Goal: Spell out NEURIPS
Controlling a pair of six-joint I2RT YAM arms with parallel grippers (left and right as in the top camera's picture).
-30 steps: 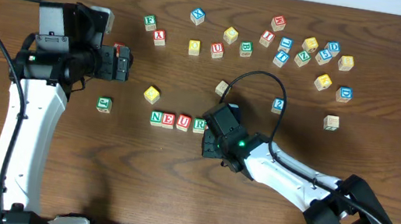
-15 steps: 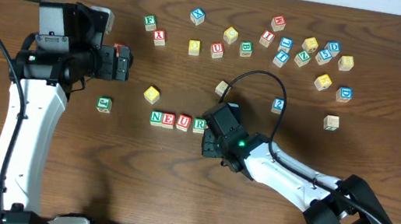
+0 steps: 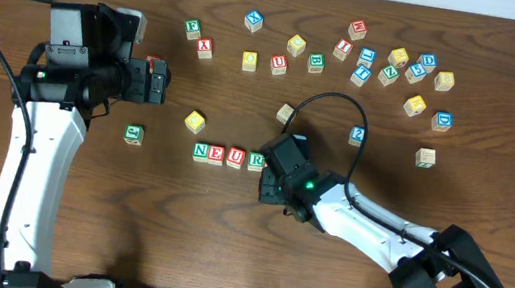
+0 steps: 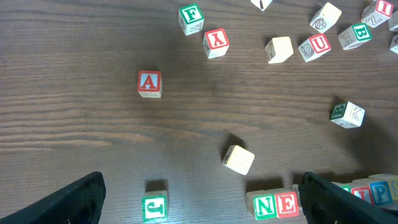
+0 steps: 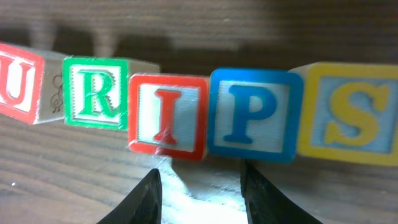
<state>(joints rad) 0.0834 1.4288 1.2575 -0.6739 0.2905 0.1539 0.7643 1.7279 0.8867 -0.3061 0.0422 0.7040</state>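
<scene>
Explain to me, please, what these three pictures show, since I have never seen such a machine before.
They show two robot arms at a wooden table, each ending in a two-finger gripper. One picture looks down from above; the other two come from cameras on the wrists. Lettered wooden cubes lie on the table: loose cubes at the far side, and a row near the middle. The right wrist camera reads its end: U, R, I, P, S. The left gripper hangs wide open and empty. The right gripper sits just before the I cube and P cube, jaws apart, nothing between them.
</scene>
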